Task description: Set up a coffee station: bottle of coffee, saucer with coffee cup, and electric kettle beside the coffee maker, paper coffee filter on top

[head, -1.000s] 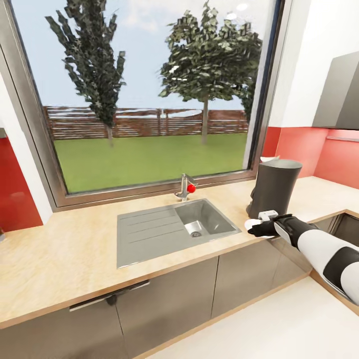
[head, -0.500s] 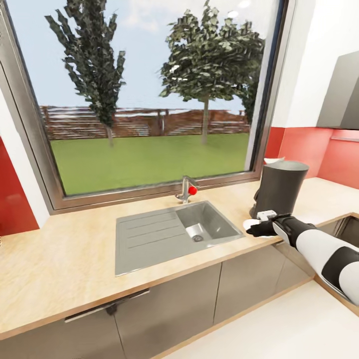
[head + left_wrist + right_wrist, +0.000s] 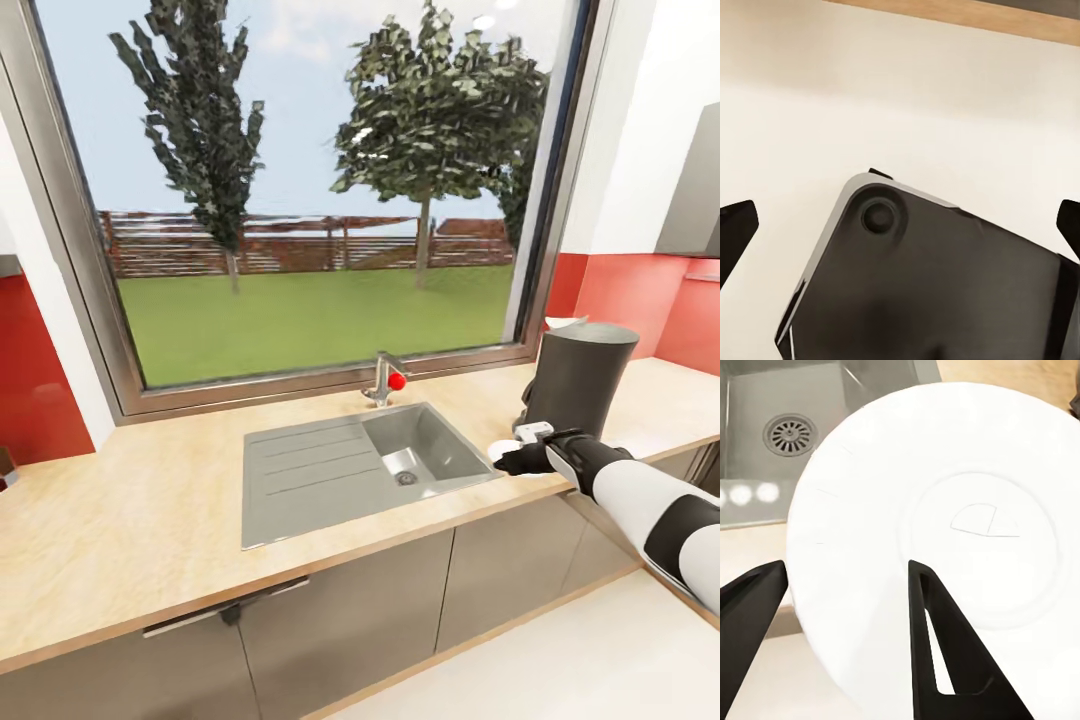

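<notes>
Right end effector (image 3: 520, 458): we hold it low at the counter (image 3: 150, 510) edge, between the sink (image 3: 420, 455) and the coffee maker (image 3: 580, 380); in the right wrist view one finger (image 3: 937, 637) lies over the saucer (image 3: 930, 547) and the other at its rim, so we judge it grasping the saucer.
Saucer: just beside the coffee maker's base, at the sink's corner.
Doing it well: we should lower it flat, clear of the sink lip, leaving room for the cup, and release only once it rests.
Left end effector: the left wrist view shows its dark tips spread wide, holding nothing.
Against a second ago: the whole view has slid sideways, so our camera moved; arm and saucer sit alike.
</notes>
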